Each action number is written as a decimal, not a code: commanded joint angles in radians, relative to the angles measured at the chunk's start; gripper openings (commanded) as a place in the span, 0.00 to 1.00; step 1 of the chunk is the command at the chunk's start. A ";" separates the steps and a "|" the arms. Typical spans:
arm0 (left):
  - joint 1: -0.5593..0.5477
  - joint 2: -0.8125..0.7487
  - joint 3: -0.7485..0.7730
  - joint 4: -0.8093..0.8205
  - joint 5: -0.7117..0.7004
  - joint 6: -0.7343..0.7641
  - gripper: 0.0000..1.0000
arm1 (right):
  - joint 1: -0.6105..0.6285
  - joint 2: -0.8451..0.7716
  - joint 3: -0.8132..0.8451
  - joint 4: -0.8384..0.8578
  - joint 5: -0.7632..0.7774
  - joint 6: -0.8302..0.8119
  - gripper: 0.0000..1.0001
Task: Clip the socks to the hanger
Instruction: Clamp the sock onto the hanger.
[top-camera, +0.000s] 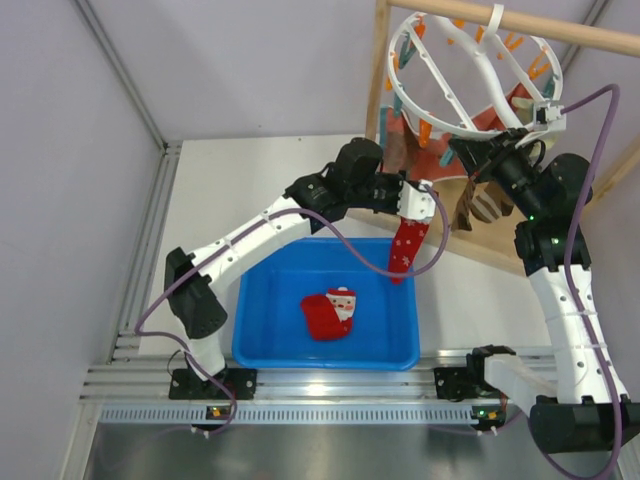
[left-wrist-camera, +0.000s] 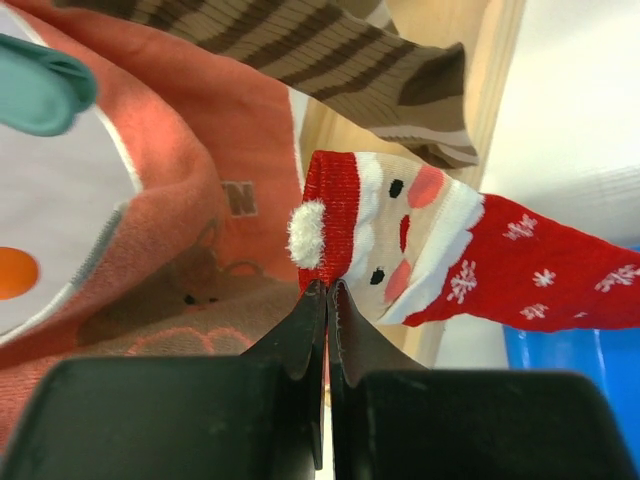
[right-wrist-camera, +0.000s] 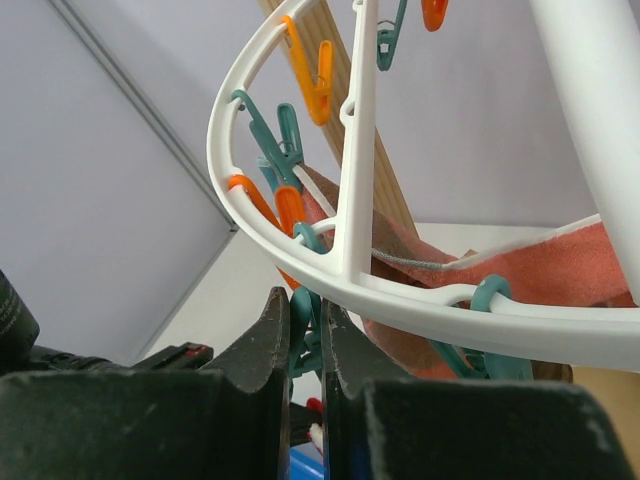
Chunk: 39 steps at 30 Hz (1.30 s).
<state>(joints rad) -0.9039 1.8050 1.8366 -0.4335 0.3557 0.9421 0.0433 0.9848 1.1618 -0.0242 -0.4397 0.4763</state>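
Observation:
My left gripper (left-wrist-camera: 327, 290) is shut on the cuff of a red Santa sock (left-wrist-camera: 440, 250), which hangs from it (top-camera: 405, 250) over the far edge of the bin, below the hanger. The hanger (top-camera: 396, 88) is a white spoked ring with orange and teal clothespins. My right gripper (right-wrist-camera: 303, 300) reaches up under the ring's rim (right-wrist-camera: 330, 270) and is shut on a teal clothespin (right-wrist-camera: 303, 328). A second Santa sock (top-camera: 330, 312) lies in the bin. A brown striped sock (left-wrist-camera: 330, 50) hangs nearby.
A blue bin (top-camera: 250, 300) sits in front of the arm bases. The hanger hangs from a wooden frame (top-camera: 378, 70) at the back right. A salmon-pink cloth (left-wrist-camera: 200, 200) hangs on the hanger just beside the left gripper.

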 joint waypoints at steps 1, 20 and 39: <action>0.013 -0.015 0.066 0.143 0.066 -0.002 0.00 | -0.003 -0.003 0.038 0.055 -0.037 -0.007 0.00; 0.028 0.013 0.098 0.239 0.100 -0.037 0.00 | -0.003 -0.009 0.018 0.037 -0.048 -0.033 0.00; 0.036 0.020 0.121 0.262 0.094 -0.025 0.00 | -0.002 -0.003 0.021 0.027 -0.059 -0.061 0.00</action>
<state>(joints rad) -0.8738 1.8126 1.8988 -0.2455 0.4305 0.9165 0.0429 0.9844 1.1595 -0.0242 -0.4549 0.4446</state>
